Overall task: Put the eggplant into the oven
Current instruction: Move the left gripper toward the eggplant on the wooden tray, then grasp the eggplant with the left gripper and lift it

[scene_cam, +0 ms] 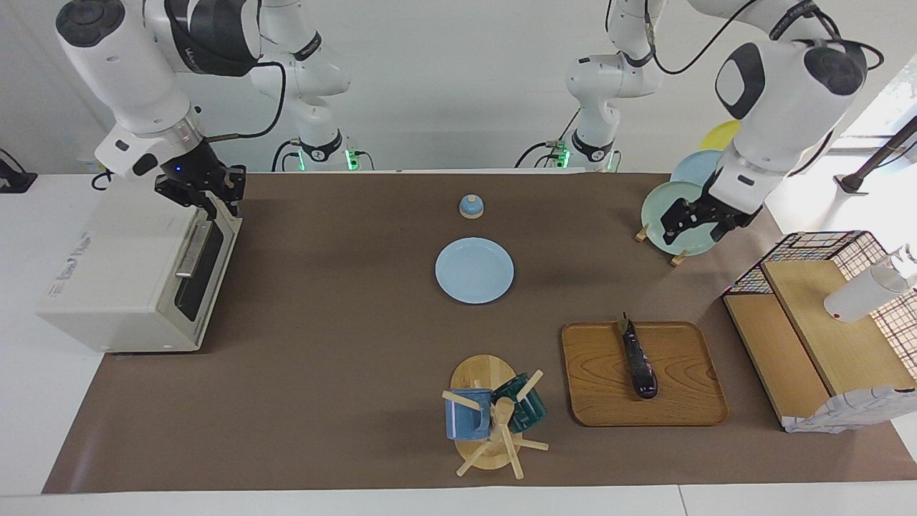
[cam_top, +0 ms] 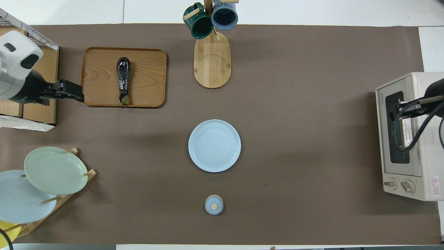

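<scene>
Nothing of the task is done yet, judging from how things lie. The eggplant (scene_cam: 637, 358) lies on the wooden tray (scene_cam: 688, 401) toward the left arm's end of the bench (scene_cam: 322, 322), untouched by either gripper, and the oven (scene_cam: 129, 279) stands well apart at the right arm's end with its door shut. What is left: open the door, pick up the eggplant, carry it across, set it inside.

The right gripper (scene_cam: 215, 197) is at the top edge of the oven door, close by the bar handle (scene_cam: 192, 251); I cannot tell whether it touches it, nor whether it is closing, but it is partly apart. The left gripper (scene_cam: 698, 222) hangs near the wooden tray, at about two o'clock from the eggplant in the facing view; it is fully apart.

The eggplant is slim, long, glossy purple-black, lying flat along the tray's short axis, its green stem cap (cam_top: 125, 100) pointing toward the robots. In the overhead view it sits at about ten o'clock from the blue plate (cam_top: 214, 146).
</scene>
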Tool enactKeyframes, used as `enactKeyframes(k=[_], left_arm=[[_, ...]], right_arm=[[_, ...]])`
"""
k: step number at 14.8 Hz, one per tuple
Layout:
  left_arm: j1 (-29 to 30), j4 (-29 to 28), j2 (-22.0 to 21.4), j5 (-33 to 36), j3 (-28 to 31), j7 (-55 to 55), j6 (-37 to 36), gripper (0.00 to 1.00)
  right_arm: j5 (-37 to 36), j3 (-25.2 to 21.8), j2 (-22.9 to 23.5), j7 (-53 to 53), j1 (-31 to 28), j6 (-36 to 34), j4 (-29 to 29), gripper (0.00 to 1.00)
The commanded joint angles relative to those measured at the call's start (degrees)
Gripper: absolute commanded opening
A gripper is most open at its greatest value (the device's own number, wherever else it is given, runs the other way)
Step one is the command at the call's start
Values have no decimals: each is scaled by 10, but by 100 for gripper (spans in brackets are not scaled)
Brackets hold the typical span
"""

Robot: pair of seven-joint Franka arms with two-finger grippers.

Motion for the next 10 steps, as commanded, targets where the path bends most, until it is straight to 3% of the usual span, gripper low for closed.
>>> enactKeyframes(k=[1, 4, 10], left_arm=[[-4, 82, 109, -6, 1, 18, 27, 100], [-5, 79, 164, -4, 0, 45, 102, 100], [-31, 78, 246, 9, 0, 76, 210, 100]], right_arm=[[-61, 5, -22, 77, -5, 40, -67, 0], [-131, 5, -15, 108, -6, 86, -108, 0], [-184, 5, -10, 120, -15, 138, -150, 0]])
